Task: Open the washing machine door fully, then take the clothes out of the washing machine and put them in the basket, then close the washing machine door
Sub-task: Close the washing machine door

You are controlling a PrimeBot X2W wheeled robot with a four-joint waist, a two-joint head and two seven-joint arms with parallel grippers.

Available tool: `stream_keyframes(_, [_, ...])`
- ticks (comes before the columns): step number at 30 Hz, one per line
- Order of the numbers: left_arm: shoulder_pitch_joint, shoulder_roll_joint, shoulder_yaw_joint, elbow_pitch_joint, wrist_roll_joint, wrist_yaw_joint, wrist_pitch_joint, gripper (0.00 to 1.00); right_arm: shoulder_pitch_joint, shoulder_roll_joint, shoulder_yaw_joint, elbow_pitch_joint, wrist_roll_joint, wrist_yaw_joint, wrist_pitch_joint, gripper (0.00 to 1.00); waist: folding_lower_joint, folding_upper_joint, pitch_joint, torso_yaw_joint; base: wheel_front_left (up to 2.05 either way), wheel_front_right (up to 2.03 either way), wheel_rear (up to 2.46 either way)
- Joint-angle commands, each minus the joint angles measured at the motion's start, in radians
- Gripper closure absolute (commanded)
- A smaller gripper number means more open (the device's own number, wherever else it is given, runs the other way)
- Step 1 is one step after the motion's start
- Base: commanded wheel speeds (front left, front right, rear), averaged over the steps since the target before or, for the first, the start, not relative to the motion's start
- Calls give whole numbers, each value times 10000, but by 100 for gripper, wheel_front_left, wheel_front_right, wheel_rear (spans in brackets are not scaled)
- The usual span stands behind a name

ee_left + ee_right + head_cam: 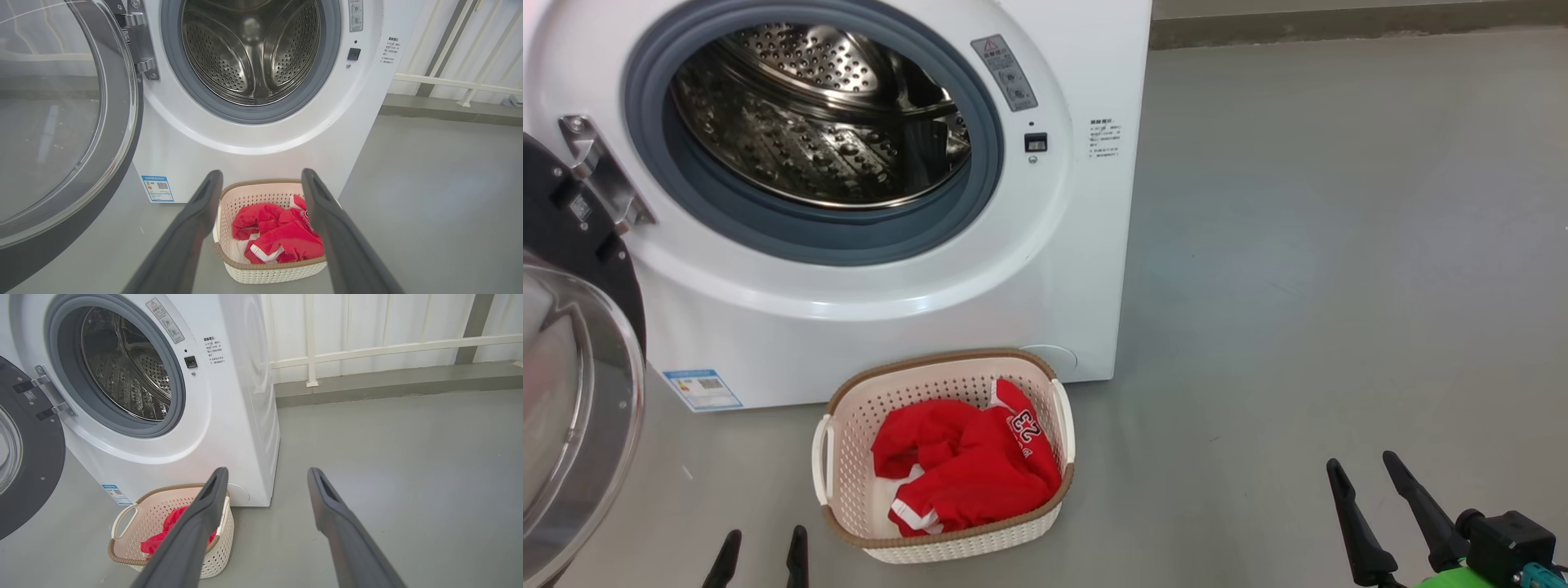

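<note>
As the bright red garments [968,469] are deposited in the cream perforated plastic basket [849,433] and the steel drum [792,155] seems empty, the left gripper [767,532] and right gripper [1360,460] are held spread, unladen.

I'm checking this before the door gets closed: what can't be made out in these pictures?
- Washing machine door: cut off by the left edge in the head view, so its far side is unseen.
- Blue label: print too small to read.
- Clothes: bunched in the basket, so their count is unclear.
- Drum: near floor hidden behind the grey seal.
</note>
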Motion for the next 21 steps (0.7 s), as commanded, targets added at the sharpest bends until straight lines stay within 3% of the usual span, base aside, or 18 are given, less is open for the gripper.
stream_keyframes(1, [-116,78,330,-289,-25,34,-53,0,-123,-143,189,-245,-44,48,-65,0,0,0,-1,5,-32,32,0])
stream_keyframes(21, [-166,78,235,-95,-401,153,-53,0,-106,-128,315,-227,-52,48,-65,0,0,0,-29,268,-1,1,0])
